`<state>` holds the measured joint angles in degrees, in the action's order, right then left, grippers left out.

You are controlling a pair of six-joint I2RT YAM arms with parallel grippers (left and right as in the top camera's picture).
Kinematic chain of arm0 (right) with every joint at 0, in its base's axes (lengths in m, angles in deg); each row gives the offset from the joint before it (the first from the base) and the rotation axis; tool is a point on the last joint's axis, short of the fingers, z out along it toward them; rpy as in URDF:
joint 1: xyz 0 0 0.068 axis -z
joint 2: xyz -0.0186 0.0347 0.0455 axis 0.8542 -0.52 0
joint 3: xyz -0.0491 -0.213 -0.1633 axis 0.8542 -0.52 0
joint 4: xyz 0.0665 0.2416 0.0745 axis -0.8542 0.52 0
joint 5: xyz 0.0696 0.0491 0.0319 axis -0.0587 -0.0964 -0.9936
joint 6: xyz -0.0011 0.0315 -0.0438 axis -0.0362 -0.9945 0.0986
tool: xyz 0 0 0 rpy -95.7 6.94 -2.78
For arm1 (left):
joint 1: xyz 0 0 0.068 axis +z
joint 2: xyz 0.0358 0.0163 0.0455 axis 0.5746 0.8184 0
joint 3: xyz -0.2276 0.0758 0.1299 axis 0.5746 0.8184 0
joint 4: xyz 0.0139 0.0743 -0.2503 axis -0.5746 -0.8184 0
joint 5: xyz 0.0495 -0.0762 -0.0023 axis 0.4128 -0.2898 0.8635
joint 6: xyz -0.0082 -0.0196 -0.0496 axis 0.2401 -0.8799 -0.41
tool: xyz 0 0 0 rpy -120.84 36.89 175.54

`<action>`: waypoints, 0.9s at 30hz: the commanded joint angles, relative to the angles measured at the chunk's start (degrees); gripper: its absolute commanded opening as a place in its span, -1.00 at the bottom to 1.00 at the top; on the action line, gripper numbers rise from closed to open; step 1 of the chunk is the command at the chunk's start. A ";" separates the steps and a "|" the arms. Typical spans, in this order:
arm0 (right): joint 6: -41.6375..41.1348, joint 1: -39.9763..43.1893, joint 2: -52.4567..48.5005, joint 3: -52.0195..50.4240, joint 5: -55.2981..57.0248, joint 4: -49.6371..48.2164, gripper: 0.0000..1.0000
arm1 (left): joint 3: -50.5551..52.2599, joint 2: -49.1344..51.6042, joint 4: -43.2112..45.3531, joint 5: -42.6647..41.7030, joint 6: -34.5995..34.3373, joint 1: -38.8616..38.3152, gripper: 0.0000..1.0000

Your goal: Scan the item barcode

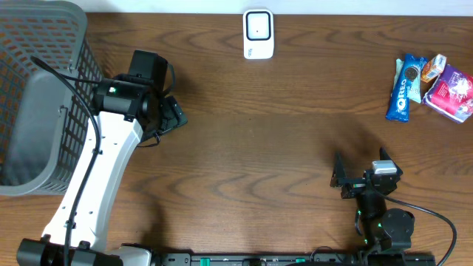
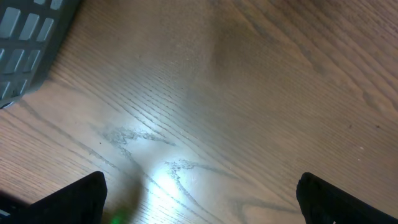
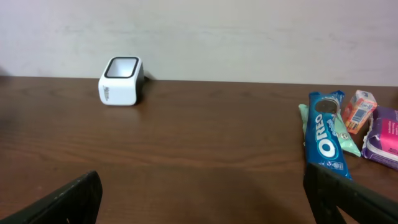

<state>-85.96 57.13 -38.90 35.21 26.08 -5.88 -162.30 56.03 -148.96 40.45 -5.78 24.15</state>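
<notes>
Fingers of the left gripper are spread wide, and only the brown wood-grain table is seen between them; nothing is pinched. A corner of the grey plastic lattice basket is caught at the upper left of that wrist view. From overhead, this gripper is placed just beside the basket on the left half of the table. The right gripper is likewise held fully parted, its black fingers framing bare tabletop, low at the near edge on the right side.

The white box-shaped scanner with a dark-rimmed window is stood at the far edge, near the middle. Small grey print is carried on its front face, too small to be read. The items are gathered at the far right corner, well apart from both grippers and from the scanner. The blue snack packet is marked "OREO" in white capitals beside a pictured biscuit, and it is laid partly over a pale green wrapper. Just beside these a small orange carton is set close against a purple and pink packet. The lettering on these last two cannot be made out.
</notes>
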 commanded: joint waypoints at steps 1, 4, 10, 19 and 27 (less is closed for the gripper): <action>-0.83 -0.59 0.39 -0.07 0.07 0.22 0.99 | 0.04 0.11 -0.15 0.35 -0.26 0.24 0.96; -0.85 -0.59 0.39 -0.07 0.07 0.22 0.98 | 0.04 0.11 -0.15 0.33 -0.28 0.24 0.96; -0.85 -0.59 0.39 -0.07 0.07 0.22 0.99 | 0.04 0.11 -0.15 0.33 -0.28 0.24 0.95; -0.85 -0.59 0.39 -0.07 0.07 0.22 0.99 | 0.04 0.11 -0.17 0.35 -0.26 0.24 0.96; -0.83 -0.59 0.39 -0.07 0.07 0.22 0.98 | 0.04 0.07 -0.17 0.83 -0.24 0.24 0.96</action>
<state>-85.96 57.13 -38.90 35.21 26.08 -5.88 -162.30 56.03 -148.96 40.45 -5.78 24.15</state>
